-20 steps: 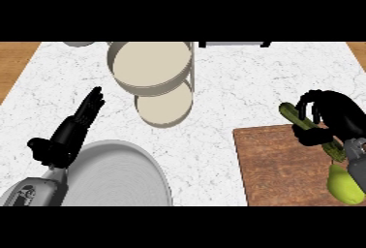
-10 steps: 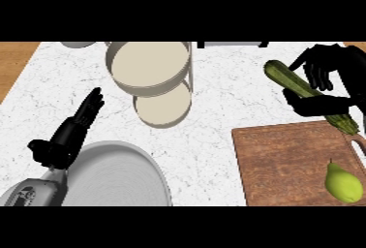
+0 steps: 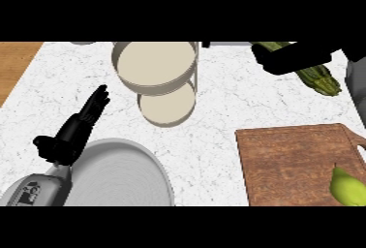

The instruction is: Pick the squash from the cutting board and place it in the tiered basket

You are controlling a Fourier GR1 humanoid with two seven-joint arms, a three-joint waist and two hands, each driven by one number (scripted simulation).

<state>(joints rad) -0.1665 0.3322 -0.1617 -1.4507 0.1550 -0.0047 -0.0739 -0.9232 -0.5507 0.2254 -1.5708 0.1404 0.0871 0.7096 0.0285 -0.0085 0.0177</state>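
Note:
My right hand (image 3: 297, 58) is at the upper right, curled round the dark green squash (image 3: 318, 80), whose lower end sticks out below the fingers. It holds the squash above the counter, well above the brown cutting board (image 3: 293, 162) at the lower right. The tiered basket (image 3: 156, 65), two round beige tiers one over the other, stands at top centre, to the left of the hand. My left hand (image 3: 75, 131) rests open at the left, fingers pointing up.
A yellow-green pear-shaped fruit (image 3: 348, 188) lies on the board's lower right corner. A large grey round plate (image 3: 125, 174) sits at the lower left next to my left forearm. The white marble counter (image 3: 229, 106) has a wooden strip (image 3: 14, 63) at its left edge.
My right hand has lifted the squash off the cutting board and carried it up and leftward toward the top of the view. The left hand has stayed still.

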